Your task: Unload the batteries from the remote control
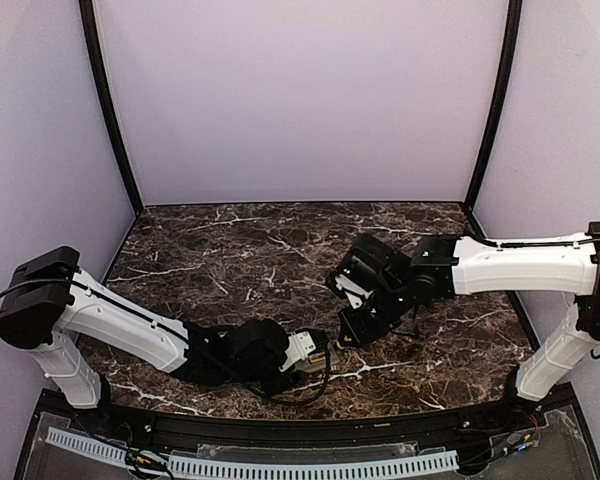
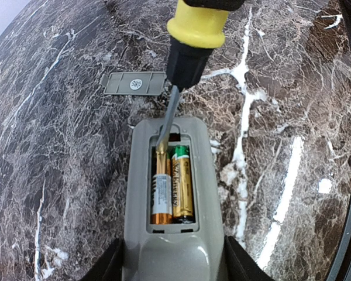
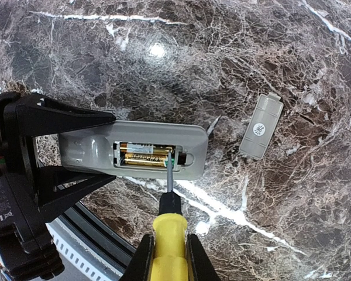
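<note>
Left gripper [image 2: 172, 260] pinches the 6 o'clock end of the remote control [image 2: 139, 175], bay facing up. Both batteries [image 2: 174, 187] sit side by side inside. Right gripper [image 3: 169, 260] clamps the yellow screwdriver [image 2: 196, 26], with the blade tip at the bay's 12 o'clock end. The grey cover [image 2: 134, 82] lies apart at 11 o'clock.

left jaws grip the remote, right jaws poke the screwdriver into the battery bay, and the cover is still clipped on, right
No: the cover is off, lying on the table beyond the remote control, as the left wrist view shows. The rest holds.
</note>
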Robot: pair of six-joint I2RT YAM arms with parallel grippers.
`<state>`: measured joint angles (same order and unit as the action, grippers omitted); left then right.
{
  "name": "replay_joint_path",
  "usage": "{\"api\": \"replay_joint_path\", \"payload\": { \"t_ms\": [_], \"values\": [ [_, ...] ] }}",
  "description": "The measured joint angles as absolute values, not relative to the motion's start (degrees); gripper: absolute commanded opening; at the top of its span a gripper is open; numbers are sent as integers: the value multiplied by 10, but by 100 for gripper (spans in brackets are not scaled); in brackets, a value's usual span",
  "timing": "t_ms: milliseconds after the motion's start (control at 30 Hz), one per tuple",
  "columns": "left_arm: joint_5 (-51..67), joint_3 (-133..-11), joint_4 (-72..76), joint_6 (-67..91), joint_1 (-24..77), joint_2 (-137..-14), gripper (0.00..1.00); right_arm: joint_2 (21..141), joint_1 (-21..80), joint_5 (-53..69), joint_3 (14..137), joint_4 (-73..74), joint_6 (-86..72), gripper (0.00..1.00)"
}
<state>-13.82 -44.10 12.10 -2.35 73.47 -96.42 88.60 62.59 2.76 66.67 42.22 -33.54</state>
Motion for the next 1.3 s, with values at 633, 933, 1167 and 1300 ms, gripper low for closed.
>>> {"api": "replay_joint_path", "payload": {
  "t_ms": [633,933,1167,1300],
  "values": [
    [-144,-444,121,-24,738,-968,0,894,635,7,669,434,-335,0],
    [-147,-449,121,-24,739,-973,0,895,635,1,669,434,-335,0],
    [-153,-449,120,-24,741,-974,0,892,634,8,658,417,-332,0],
    [-157,-449,120,-24,741,-975,0,873,623,28,625,383,-330,0]
  ]
}}
